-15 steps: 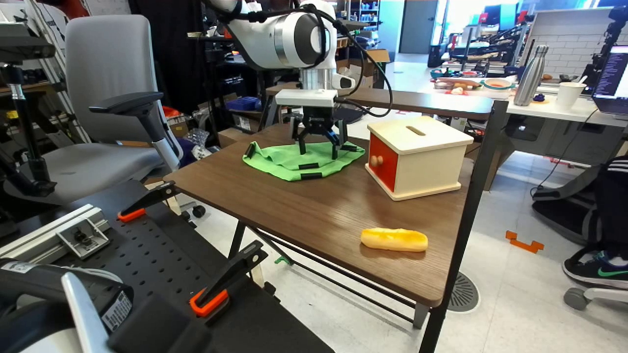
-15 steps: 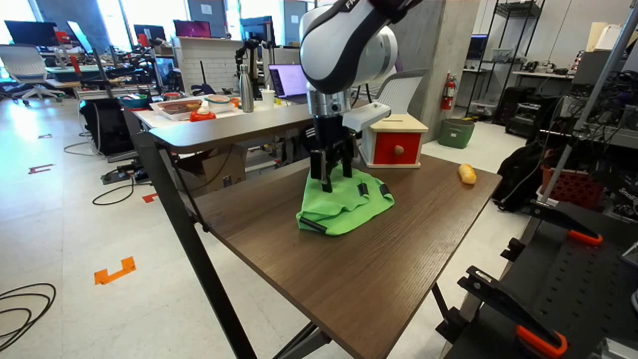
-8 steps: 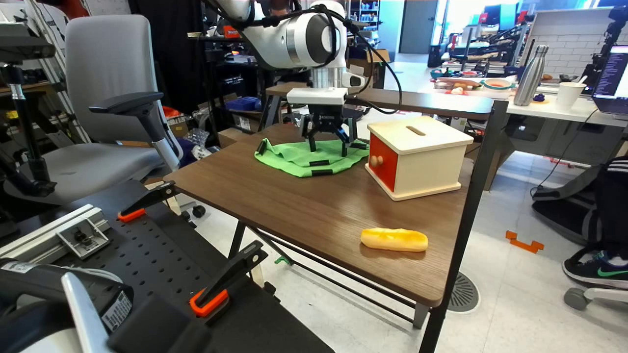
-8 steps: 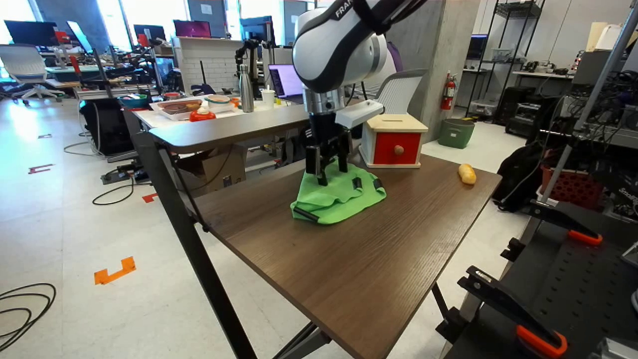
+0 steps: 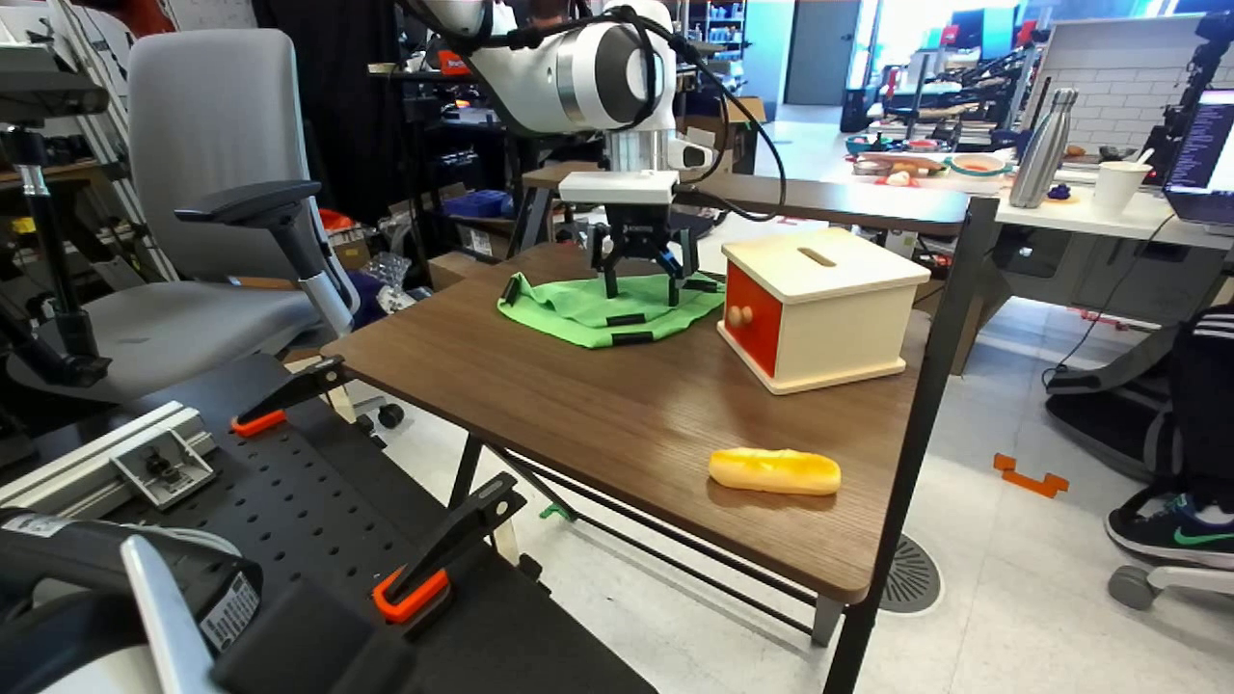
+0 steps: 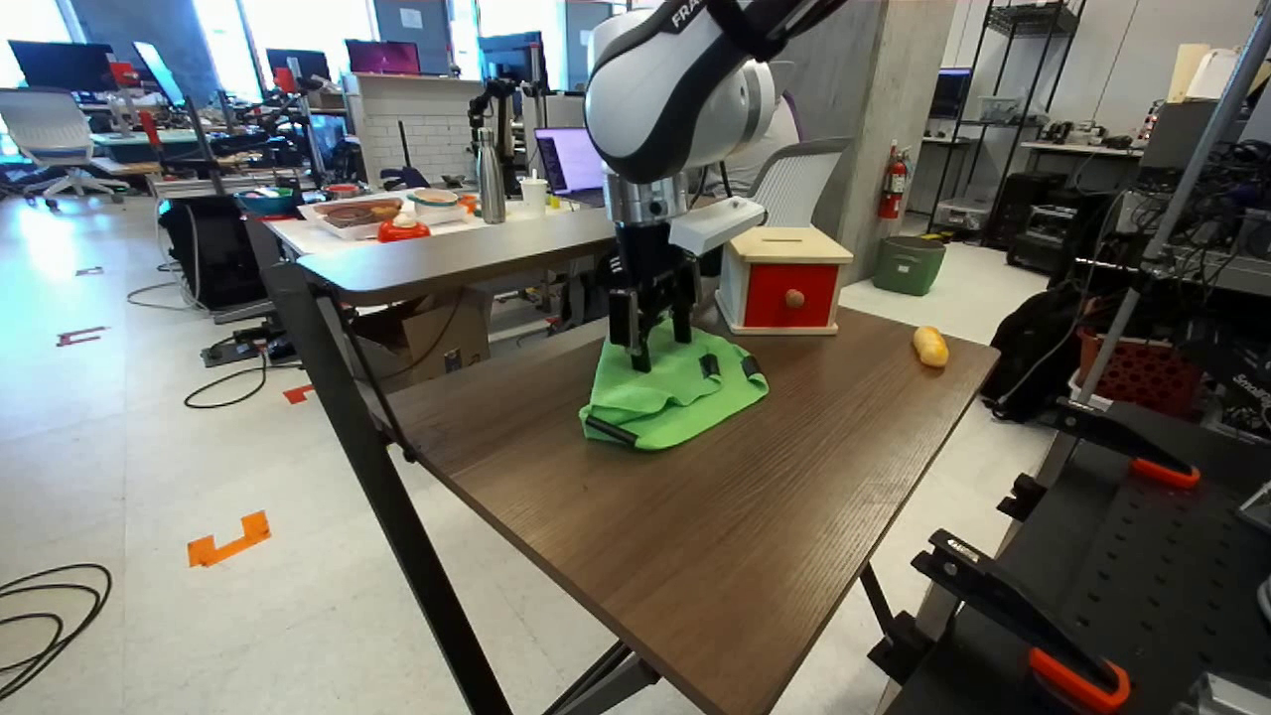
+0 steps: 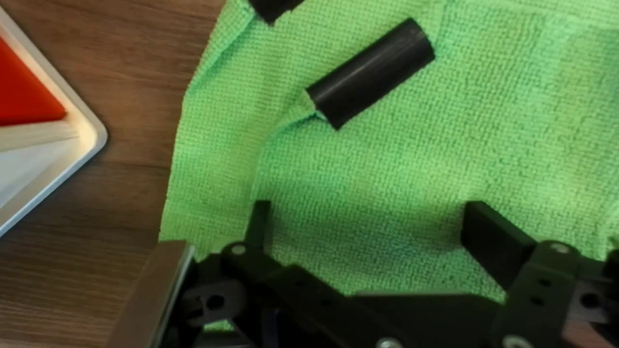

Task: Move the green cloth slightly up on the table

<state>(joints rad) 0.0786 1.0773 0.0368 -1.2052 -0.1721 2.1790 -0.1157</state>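
Wrist view: jaws apart over nubby grn cloth (image 7: 387, 159), blk cyl. (image 7: 371, 73)

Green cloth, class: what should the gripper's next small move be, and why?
I'd probably raise the gripper straight up from the green cloth: since a second ago the cloth has slid along the table, seemingly the small shift wanted, and the fingers stand well apart, apparently pinching nothing.
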